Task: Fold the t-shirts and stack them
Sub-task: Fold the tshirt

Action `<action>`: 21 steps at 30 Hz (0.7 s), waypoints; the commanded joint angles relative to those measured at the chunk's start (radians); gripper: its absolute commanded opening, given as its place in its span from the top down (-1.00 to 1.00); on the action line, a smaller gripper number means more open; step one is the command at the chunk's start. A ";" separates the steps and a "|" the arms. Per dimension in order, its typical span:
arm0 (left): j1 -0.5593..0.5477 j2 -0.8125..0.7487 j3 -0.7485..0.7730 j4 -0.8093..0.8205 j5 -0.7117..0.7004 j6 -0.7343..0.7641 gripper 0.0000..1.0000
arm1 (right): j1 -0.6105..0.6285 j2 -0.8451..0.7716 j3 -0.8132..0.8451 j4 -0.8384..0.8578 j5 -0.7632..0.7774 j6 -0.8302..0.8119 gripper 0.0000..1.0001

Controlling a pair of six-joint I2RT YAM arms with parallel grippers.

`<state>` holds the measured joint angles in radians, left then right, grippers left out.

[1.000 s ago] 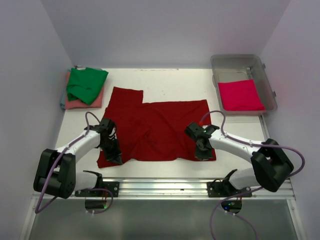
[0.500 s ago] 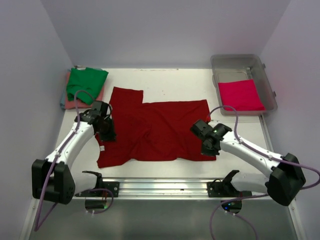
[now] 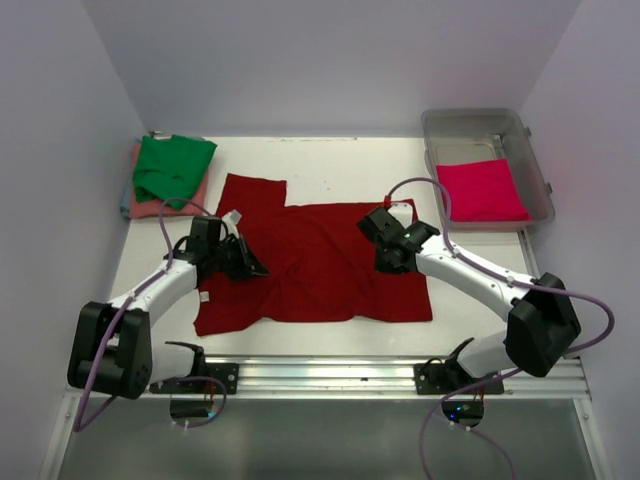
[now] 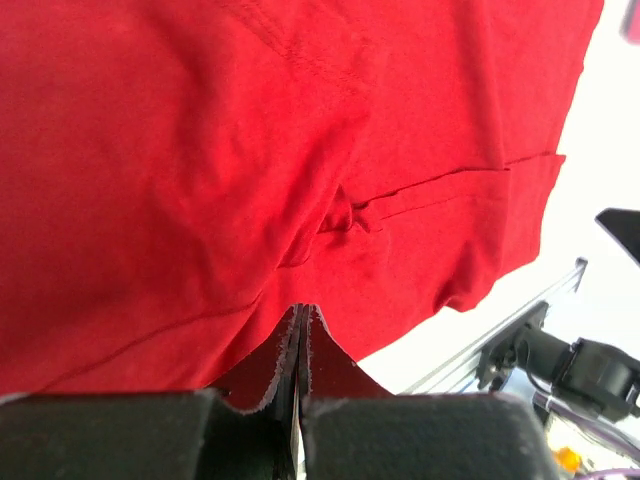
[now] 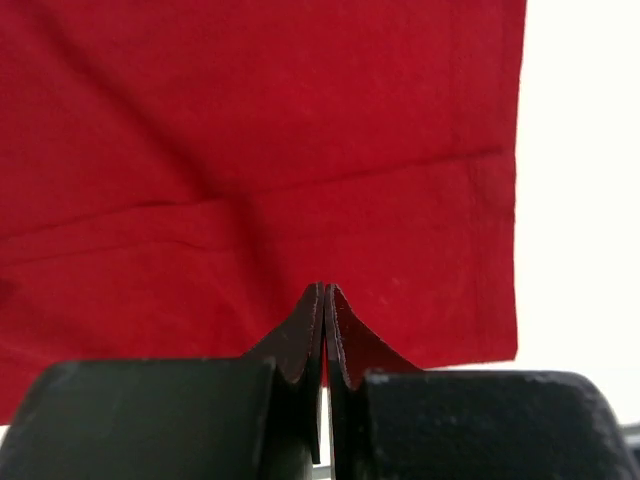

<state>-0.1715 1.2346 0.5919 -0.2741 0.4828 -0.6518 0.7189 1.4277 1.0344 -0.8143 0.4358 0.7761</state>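
A large dark red t-shirt (image 3: pixel 320 265) lies spread flat on the table, one sleeve pointing to the far left. My left gripper (image 3: pixel 255 268) is shut and empty, hovering over the shirt's left part; in the left wrist view its tips (image 4: pixel 302 308) are pressed together above the red cloth (image 4: pixel 250 150). My right gripper (image 3: pixel 390 264) is shut and empty over the shirt's right part; its tips (image 5: pixel 326 288) hang above the cloth (image 5: pixel 250 150) near the hem. A green t-shirt (image 3: pixel 172 165) lies folded on a salmon pink one (image 3: pixel 150 207) at the far left.
A clear plastic tub (image 3: pixel 475 122) stands at the far right with a folded bright pinkish-red t-shirt (image 3: pixel 482 190) inside. A metal rail (image 3: pixel 330 372) runs along the table's near edge. Purple walls close in the back and both sides.
Both grippers have moved from the shirt's near corners up and inward over the shirt's middle band. The shirt lies as before, its near edge unmoved.
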 commanded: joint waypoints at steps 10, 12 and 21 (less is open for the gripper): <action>-0.014 0.018 -0.020 0.018 -0.028 0.061 1.00 | -0.061 -0.041 -0.054 0.204 -0.169 -0.101 1.00; -0.014 0.048 -0.040 0.003 -0.076 0.052 1.00 | -0.076 0.006 -0.054 0.192 -0.172 -0.084 1.00; -0.013 0.167 -0.081 -0.042 -0.168 0.043 1.00 | -0.144 0.223 -0.010 0.084 -0.100 -0.015 1.00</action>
<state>-0.1795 1.3907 0.5377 -0.2657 0.4244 -0.6323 0.5922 1.6093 0.9890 -0.6769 0.3008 0.7166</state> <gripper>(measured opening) 0.004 0.008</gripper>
